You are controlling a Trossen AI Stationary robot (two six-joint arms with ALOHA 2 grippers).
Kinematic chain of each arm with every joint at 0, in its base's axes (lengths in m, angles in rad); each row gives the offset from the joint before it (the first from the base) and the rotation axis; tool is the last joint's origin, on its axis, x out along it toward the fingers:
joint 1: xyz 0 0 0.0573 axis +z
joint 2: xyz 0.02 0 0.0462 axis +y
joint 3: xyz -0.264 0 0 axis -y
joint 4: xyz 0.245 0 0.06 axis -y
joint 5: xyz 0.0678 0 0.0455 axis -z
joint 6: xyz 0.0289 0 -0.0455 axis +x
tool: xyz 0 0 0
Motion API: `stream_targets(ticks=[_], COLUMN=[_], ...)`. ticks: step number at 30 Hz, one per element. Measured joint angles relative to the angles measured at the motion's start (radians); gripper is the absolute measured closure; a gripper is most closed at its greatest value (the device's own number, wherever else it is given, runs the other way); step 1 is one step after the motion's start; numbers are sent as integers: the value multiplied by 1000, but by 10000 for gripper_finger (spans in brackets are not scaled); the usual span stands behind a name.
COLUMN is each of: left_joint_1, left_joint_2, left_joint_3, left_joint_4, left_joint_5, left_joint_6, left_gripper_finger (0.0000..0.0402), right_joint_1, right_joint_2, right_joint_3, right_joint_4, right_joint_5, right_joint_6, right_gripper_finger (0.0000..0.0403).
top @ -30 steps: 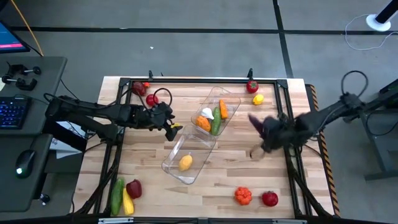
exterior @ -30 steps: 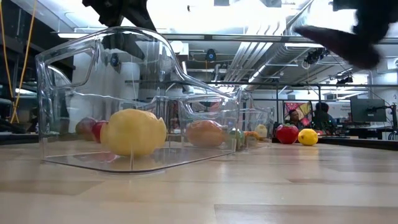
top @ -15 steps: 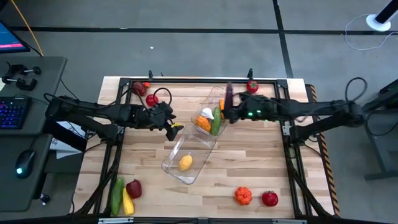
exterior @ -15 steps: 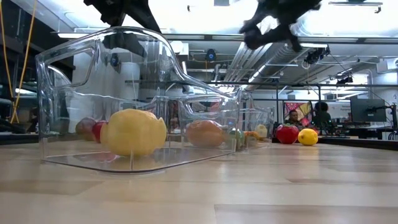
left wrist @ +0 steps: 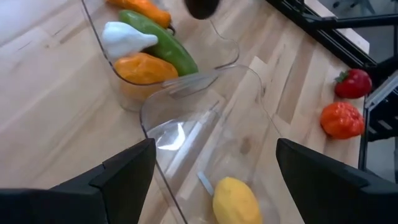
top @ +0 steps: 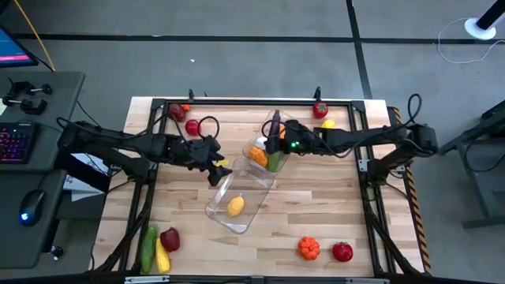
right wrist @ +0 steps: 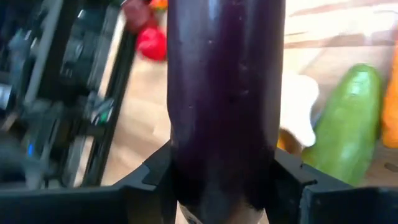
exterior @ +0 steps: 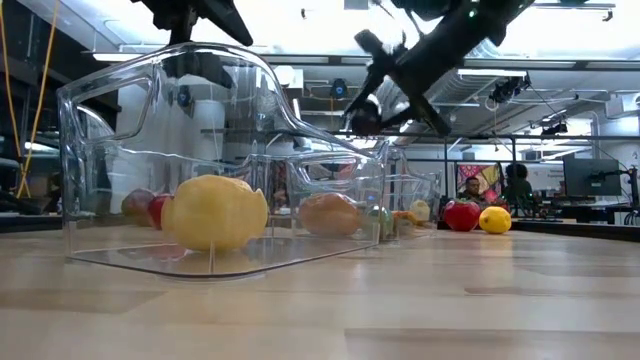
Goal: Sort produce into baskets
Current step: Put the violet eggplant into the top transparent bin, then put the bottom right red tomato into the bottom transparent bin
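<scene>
My right pincer (top: 275, 140), clamped on the dark purple eggplant (right wrist: 225, 93), should lower inside the far clear plastic basket (top: 293, 126) before releasing.

Keyboard (top: 16, 142), mouse (top: 28, 206) beside table (top: 331, 205)

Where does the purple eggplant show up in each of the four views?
High view: eggplant in the right end effector, over the far bin.
Low view: dark shape held high, centre-top.
Left wrist view: dark tip at the top edge.
Right wrist view: fills the centre, between the fingers.
Shared landmark: the white garlic.
</scene>
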Motion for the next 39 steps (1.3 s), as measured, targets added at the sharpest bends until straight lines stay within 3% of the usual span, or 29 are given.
stream_targets(ticks=[4,24,31,39], left_joint_1=[-5,-5,-5,-4], left_joint_2=[0,0,0,0], left_joint_3=[0,0,0,0], left_joint_4=[-10,-49,-48,-28], left_joint_5=[0,-11,-24,-73], left_joint_6=[1,22,22,29], left_gripper_finger=[80,80,80,80], right_joint_1=[-19,-9,-12,-10], right_joint_2=[20,15,-62,-214], right_joint_3=[0,0,0,0], right_joint_4=[-1,-8,-69,-276], right_joint_5=[10,-6,-32,-8], right_joint_6=[77,47,-56,-141], right_gripper_finger=[247,181,171,171])
